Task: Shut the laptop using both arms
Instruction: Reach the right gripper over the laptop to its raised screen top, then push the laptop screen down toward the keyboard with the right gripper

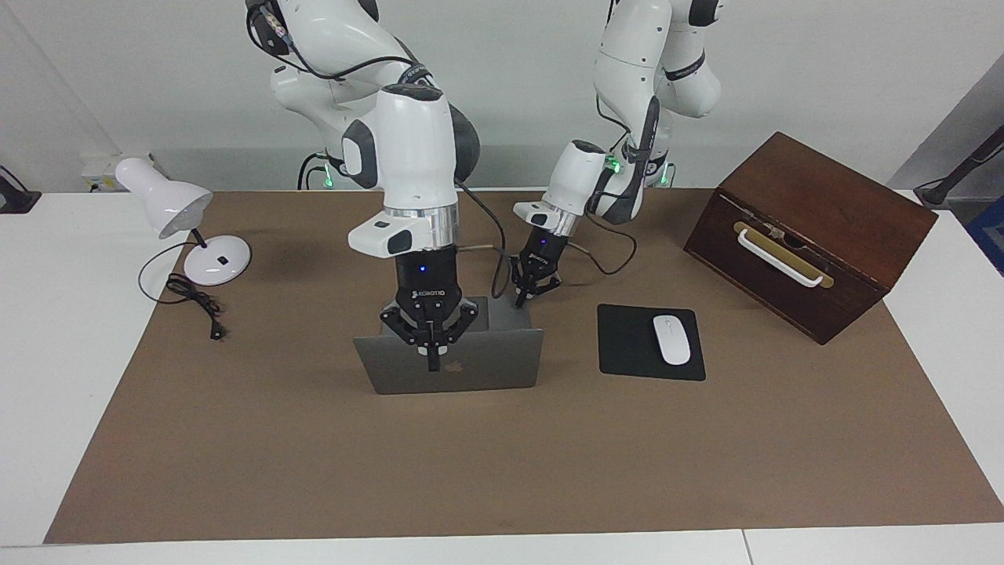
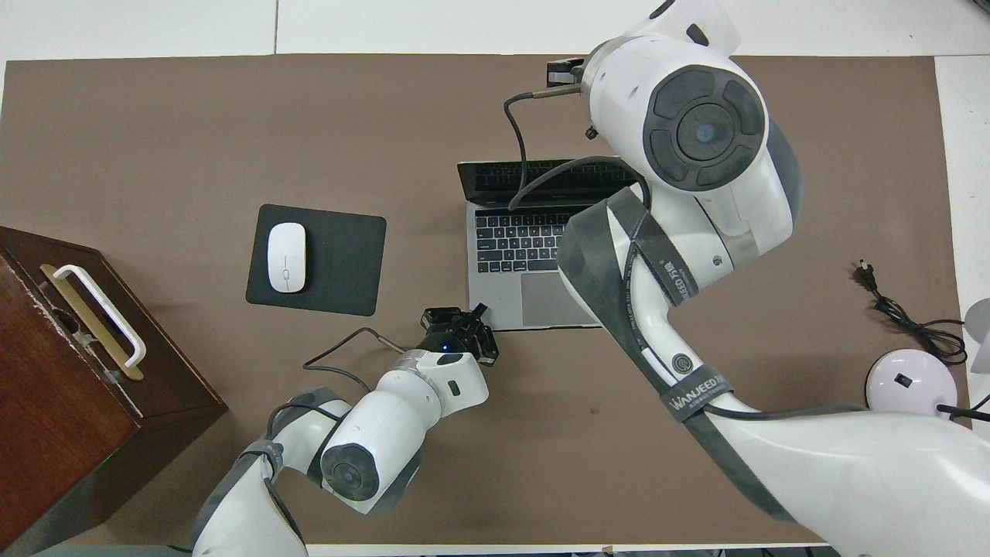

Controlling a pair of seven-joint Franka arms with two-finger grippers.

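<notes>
Standing open mid-mat: laptop (image 1: 463, 362), lid upright. Over lid's top edge: right gripper (image 1: 431, 345), fingers pinched narrow. At base corner nearest robots: left gripper (image 1: 532, 292), fingers close together.

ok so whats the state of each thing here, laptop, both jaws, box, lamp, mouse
laptop: open, lid upright, logo side turned away from the robots
right gripper: at the lid's top edge, fingers together
left gripper: low at the base's corner nearest the left arm
wooden box: shut, tilted, handle facing away from the robots
lamp: standing, cord unplugged on the table
mouse: on the mouse pad
</notes>
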